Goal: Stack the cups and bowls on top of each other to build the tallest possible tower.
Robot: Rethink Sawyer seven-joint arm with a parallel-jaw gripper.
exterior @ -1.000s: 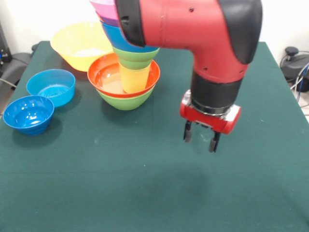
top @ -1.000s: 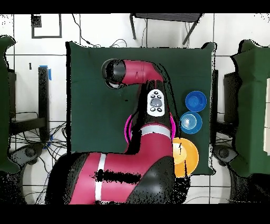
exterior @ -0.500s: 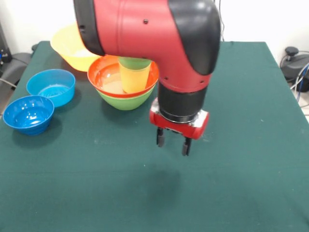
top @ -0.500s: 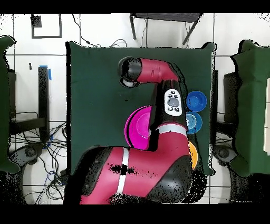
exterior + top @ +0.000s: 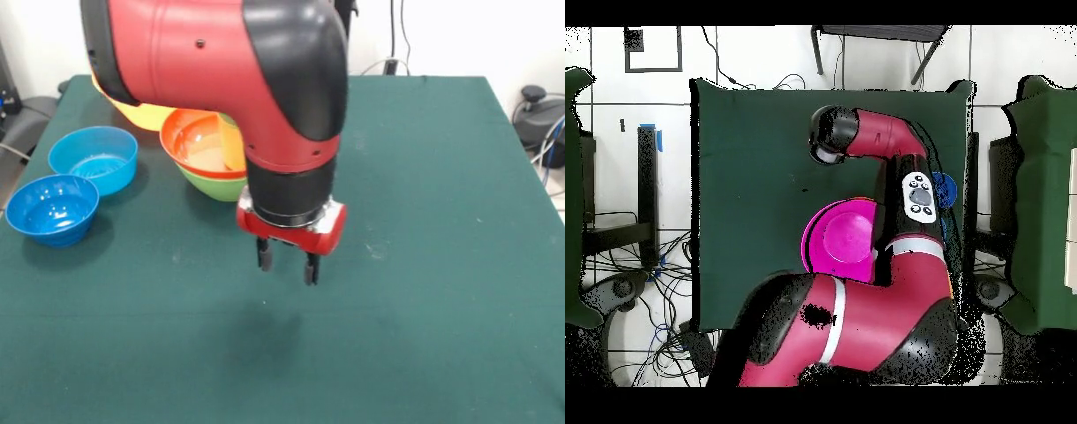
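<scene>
Currently gripper (image 5: 287, 268) spread, empty, above bare cloth; arm (image 5: 221, 62) hides tower (image 5: 212, 155), elbow could topple it.

Light: bright and even in both views, coming from above.
Shadows: a soft dark patch lies on the green table (image 5: 424, 265) right under the gripper (image 5: 287, 265), near the front edge.
Shine: white glints sit on the red arm (image 5: 177, 44) and on the two blue bowls (image 5: 53, 208) by the left edge.
Blur: the front view looks clear everywhere.
</scene>
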